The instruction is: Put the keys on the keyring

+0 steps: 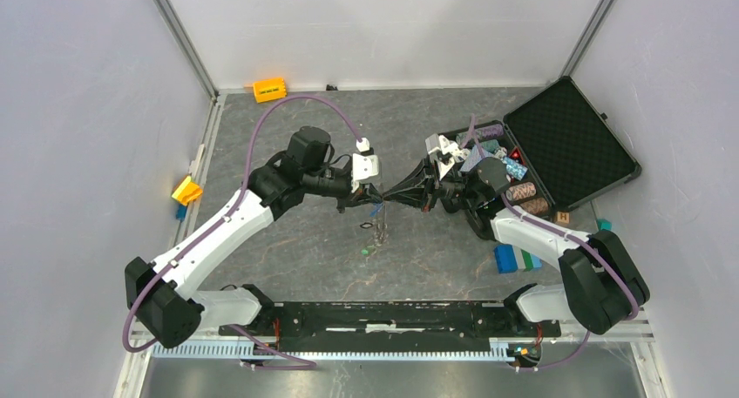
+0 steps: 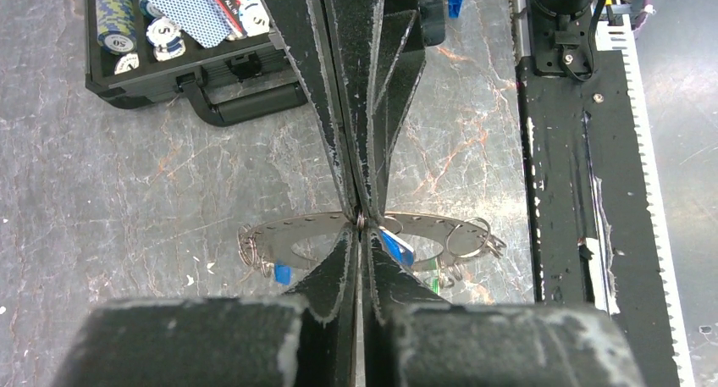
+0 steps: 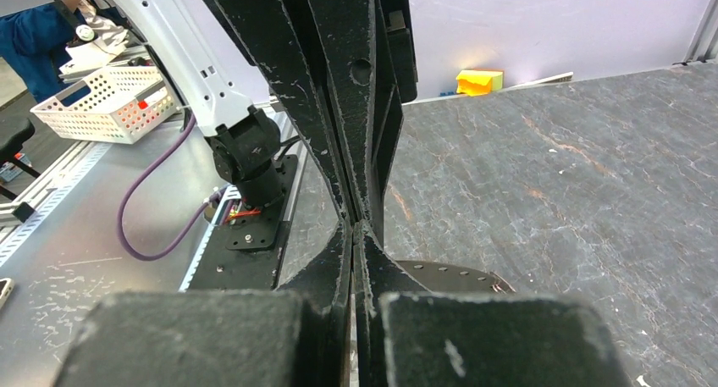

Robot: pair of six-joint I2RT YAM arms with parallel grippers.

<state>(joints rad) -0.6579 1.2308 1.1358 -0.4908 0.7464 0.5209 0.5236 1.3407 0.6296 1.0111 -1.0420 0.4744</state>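
Left fingers (image 2: 337,277) clenched tight, their tips butted against the tips of the right fingers (image 2: 364,133), also clenched, over the middle of the table (image 2: 127,201). Right fingers nip the far rim of the keyring (image 2: 296,232). Whether the left pair grips that rim too: cannot tell. Keyring hangs near upright at the fingertips. Blue-tagged key (image 2: 394,248) just right of the left tips, second blue tag (image 2: 282,274) under the ring's left side, green tag (image 2: 439,281) under its right. Open case (image 2: 169,74) beyond.
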